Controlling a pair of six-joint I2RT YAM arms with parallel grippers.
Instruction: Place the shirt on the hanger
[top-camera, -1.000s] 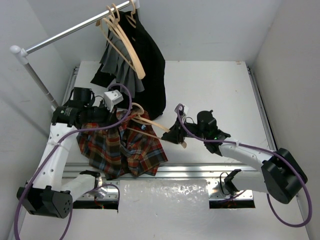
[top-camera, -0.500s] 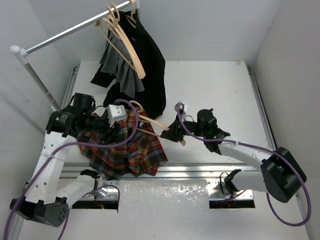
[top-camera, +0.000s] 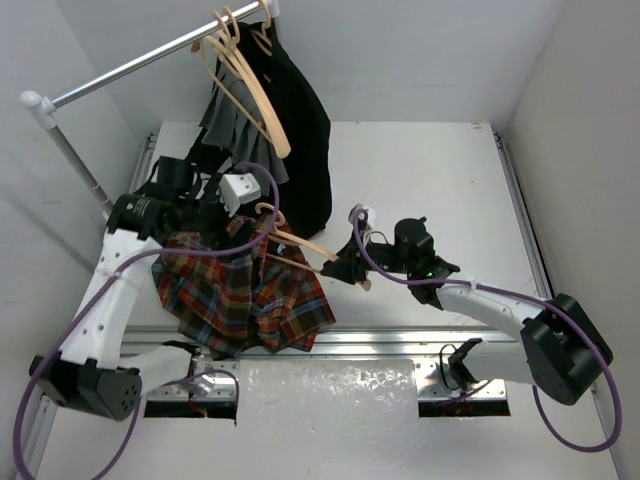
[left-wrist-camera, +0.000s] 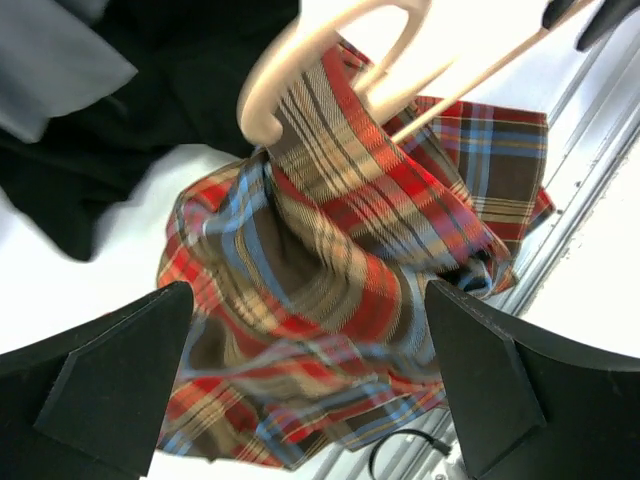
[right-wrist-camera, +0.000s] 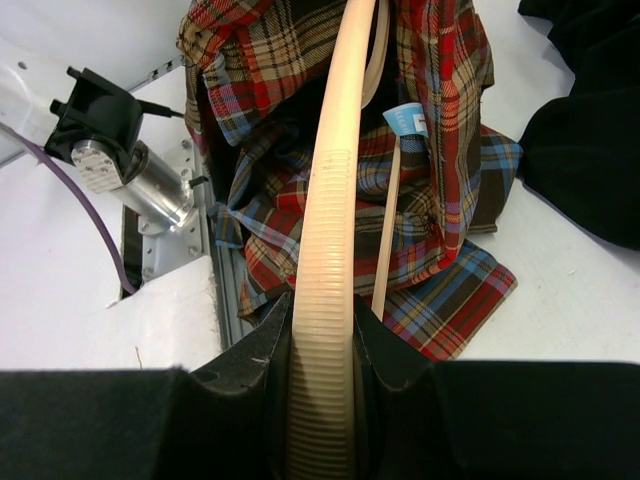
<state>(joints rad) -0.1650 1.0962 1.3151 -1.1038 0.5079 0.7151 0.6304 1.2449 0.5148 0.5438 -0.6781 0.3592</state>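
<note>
Right gripper (right-wrist-camera: 320, 330) clamps one ribbed arm of the hanger (right-wrist-camera: 345, 150); the grip is seen in the right wrist view and the overhead view. Shirt (top-camera: 240, 295) is bunched around the hanger's far end, beside its hook (left-wrist-camera: 265, 72). The left wrist view alone shows the left gripper (left-wrist-camera: 308, 300) with jaws spread wide, off the shirt, gripping nothing. The overhead view leaves this unclear.

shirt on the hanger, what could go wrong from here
1. The shirt is bunched near the hook of the hanger, and the left pincer is open, off it: the cloth may slide off.
2. The right pincer grips one hanger arm only, so the hanger may twist under the weight.
</note>
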